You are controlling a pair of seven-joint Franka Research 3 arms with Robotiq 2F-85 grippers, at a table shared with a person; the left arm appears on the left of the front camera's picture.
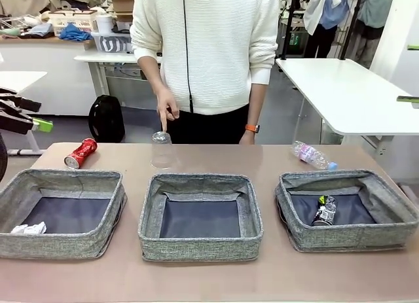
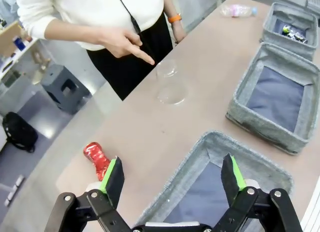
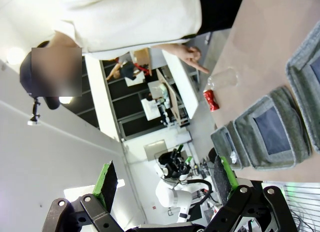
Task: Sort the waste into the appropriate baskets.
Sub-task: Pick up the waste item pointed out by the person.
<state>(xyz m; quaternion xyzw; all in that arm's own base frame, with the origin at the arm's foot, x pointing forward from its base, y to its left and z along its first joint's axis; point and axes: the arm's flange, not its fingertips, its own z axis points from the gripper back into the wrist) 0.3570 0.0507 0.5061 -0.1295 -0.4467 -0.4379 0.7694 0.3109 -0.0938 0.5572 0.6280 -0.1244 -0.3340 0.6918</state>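
Note:
Three grey baskets stand in a row: left, middle, right. A crumpled paper ball lies in the left basket and a dark crushed bottle in the right one. Behind them on the table are a red can, an upturned clear cup and a bottle. The person's finger touches the cup. My left gripper hangs open above the left basket's far rim, with the red can beside it. My right gripper is open and held high, tilted.
The person stands at the far edge, one hand over the cup. The left arm's black gripper shows at the left edge. White tables and a dark bag stand behind. Bare tabletop lies in front of the baskets.

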